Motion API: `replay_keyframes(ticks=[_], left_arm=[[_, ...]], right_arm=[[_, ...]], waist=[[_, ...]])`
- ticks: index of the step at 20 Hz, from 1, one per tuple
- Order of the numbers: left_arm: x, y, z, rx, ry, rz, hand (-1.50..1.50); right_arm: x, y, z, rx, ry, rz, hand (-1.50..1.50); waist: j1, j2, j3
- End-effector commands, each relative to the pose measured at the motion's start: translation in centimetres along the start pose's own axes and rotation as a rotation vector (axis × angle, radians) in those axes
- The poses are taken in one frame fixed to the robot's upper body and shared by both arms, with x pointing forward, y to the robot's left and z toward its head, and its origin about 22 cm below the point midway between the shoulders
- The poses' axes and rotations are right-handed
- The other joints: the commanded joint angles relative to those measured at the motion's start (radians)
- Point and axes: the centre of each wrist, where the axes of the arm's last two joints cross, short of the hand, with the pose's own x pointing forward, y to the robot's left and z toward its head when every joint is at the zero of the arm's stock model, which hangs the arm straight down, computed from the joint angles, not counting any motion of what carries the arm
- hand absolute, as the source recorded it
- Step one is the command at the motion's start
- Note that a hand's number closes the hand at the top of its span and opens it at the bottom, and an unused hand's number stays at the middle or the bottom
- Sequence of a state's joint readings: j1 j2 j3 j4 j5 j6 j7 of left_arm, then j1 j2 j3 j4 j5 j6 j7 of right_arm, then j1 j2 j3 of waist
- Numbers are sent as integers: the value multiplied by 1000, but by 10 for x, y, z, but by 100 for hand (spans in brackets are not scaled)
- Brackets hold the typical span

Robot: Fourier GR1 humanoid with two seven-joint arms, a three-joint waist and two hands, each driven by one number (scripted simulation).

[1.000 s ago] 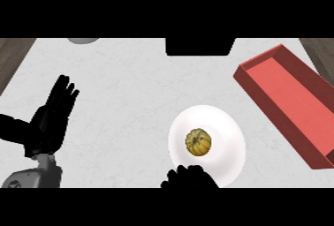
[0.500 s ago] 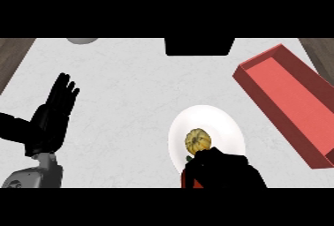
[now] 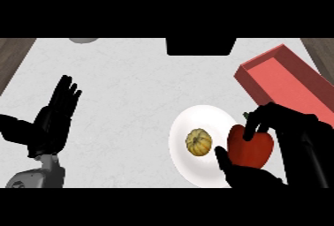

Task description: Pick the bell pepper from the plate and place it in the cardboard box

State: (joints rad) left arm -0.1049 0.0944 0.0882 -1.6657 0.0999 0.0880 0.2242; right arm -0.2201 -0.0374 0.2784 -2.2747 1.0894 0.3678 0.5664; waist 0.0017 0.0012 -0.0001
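While your right hand (image 3: 274,132) curls its fingers and thumb around the red bell pepper (image 3: 251,148), the pepper is held in the air in front of the right rim of the white plate (image 3: 195,121). Note the yellow-brown item (image 3: 199,141) lying on the plate beside it. Up and right stands the red box (image 3: 287,79) on the counter (image 3: 130,79). Your left hand (image 3: 55,119) rests open at far left, fingers straight.

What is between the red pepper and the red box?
The curled fingers and back of the right hand show between pepper and box, in the head view.
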Motion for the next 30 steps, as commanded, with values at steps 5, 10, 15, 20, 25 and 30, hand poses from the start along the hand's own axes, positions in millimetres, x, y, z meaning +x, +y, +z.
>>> replay_keyframes(ticks=[5,10,15,20,25,30], left_arm=[[-3,-16,-1,-22,-14,-7,0],[7,1,9,-14,6,-21,0],[-20,-3,4,-19,-1,2,0],[8,2,-11,-14,-11,5,0],[15,8,-4,-17,-31,-12,0],[-8,-16,2,-19,-13,-11,0]], right_arm=[[-60,-23,-66,-105,97,45,150],[-103,-21,-85,-125,116,163,150],[-150,8,-117,-62,127,240,150],[-186,25,-117,107,152,414,150],[-237,32,-120,378,346,505,-150],[-264,45,-121,250,263,317,-150]], waist=[[2,2,0],[5,0,0],[10,4,0],[11,6,0],[28,10,1],[11,5,1]])
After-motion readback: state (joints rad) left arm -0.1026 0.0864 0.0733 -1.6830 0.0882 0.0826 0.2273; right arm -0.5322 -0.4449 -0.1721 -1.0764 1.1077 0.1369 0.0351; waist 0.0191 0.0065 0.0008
